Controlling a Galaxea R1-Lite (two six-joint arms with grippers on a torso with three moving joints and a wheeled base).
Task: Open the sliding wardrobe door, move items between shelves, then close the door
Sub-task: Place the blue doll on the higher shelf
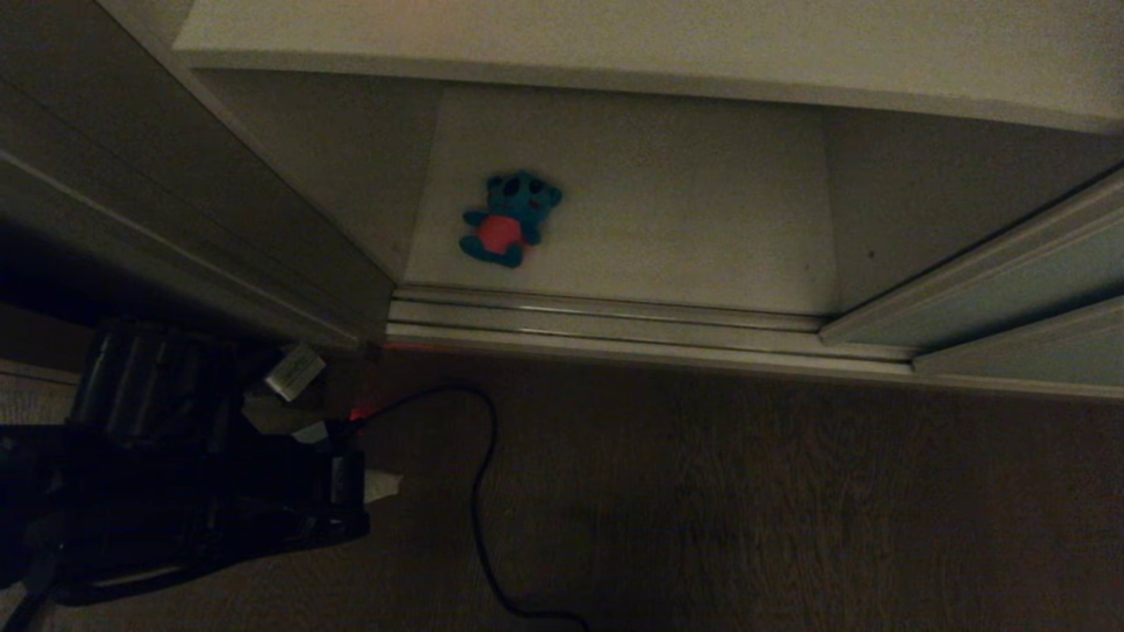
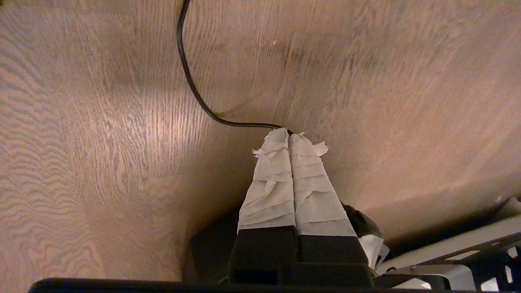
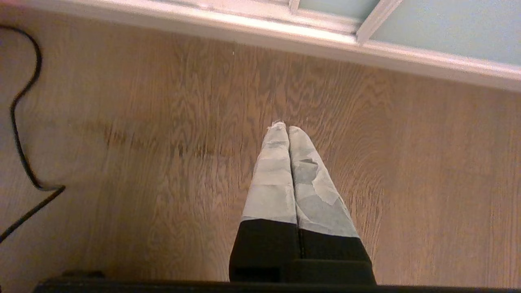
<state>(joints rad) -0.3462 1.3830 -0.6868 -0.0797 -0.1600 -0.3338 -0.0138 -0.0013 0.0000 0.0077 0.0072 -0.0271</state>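
Note:
The wardrobe stands open, with its pale grey-green sliding door pushed off to the right. One item, a small teal plush toy with a red belly, lies on the lowest shelf, towards its left side. A higher shelf juts out above it. My left gripper hangs low over the wooden floor in front of the wardrobe, left of the opening. It is shut and holds nothing. My right gripper is also shut and empty, pointing at the floor near the door.
A black cable snakes across the wooden floor just right of my left arm and passes under its fingertips. The ribbed metal floor track runs along the wardrobe's front. A pale grey side panel bounds the opening on the left.

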